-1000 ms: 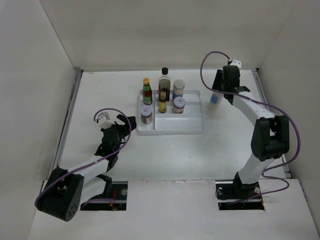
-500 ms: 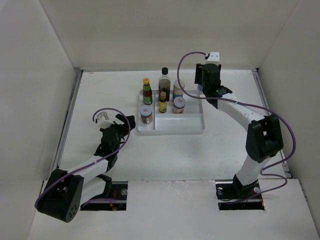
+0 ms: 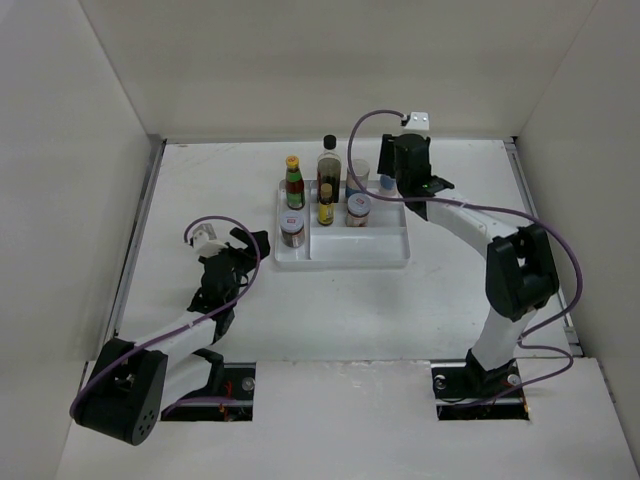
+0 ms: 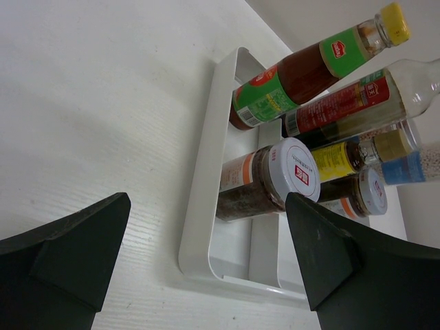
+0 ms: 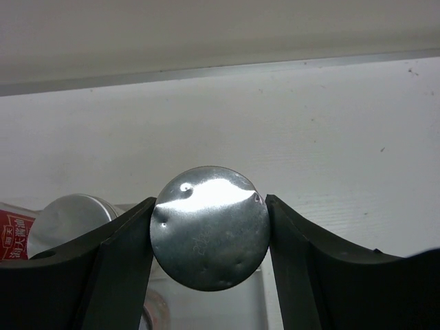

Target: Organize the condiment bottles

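Note:
A white tray [image 3: 372, 246] holds several condiment bottles: a yellow-capped red sauce bottle [image 3: 294, 183], a tall dark black-capped bottle [image 3: 329, 166], a small yellow-capped dark bottle [image 3: 326, 206], two short jars [image 3: 292, 229] [image 3: 358, 208] and a pale shaker [image 3: 357, 177]. My right gripper [image 3: 393, 180] hangs over the tray's back right corner, shut on another pale shaker [image 3: 387, 183]. Its silver cap [image 5: 210, 227] fills the gap between the fingers of my right gripper [image 5: 210, 203], beside the first shaker's cap [image 5: 72, 218]. My left gripper [image 3: 255, 243] stands open just left of the tray, holding nothing.
In the left wrist view the tray's rim [image 4: 206, 158] and the near jar [image 4: 275, 182] lie straight ahead of the open gripper [image 4: 207, 206]. White walls close in the table on three sides. The tray's front right section is bare.
My right arm has swung left with the shaker, from beyond the tray's right edge to over its back right corner. The left arm has not moved.

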